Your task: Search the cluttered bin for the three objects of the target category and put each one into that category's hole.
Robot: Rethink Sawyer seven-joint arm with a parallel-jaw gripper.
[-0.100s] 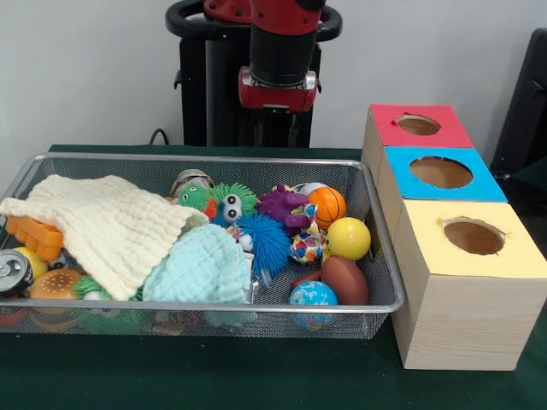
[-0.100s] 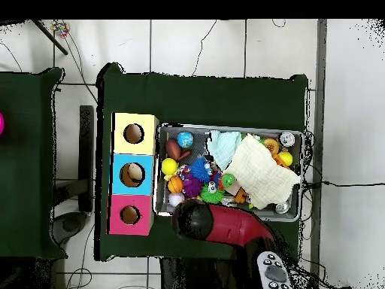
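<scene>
A wire mesh bin (image 1: 376,256) holds a heap of toys. At its right end lie several balls: an orange basketball (image 1: 326,205), a yellow ball (image 1: 348,237), a brown football (image 1: 344,279) and a globe ball (image 1: 312,296). Spiky toys in green (image 1: 209,198), blue (image 1: 261,239) and purple (image 1: 284,205) fill the middle. A cream cloth (image 1: 111,226) and a pale blue cloth (image 1: 201,266) cover the left half. Right of the bin stand three boxes with round holes, topped red (image 1: 418,125), blue (image 1: 441,172) and yellow (image 1: 473,236). My gripper (image 1: 275,128) hangs behind the bin's far edge, above the table, touching nothing.
A drink can (image 1: 13,272), a burger toy (image 1: 53,286) and an orange block (image 1: 34,235) poke out at the bin's left end. In the overhead view the red arm (image 2: 225,224) lies along the bin's near side (image 2: 229,128). A grey controller (image 2: 275,272) sits by the base.
</scene>
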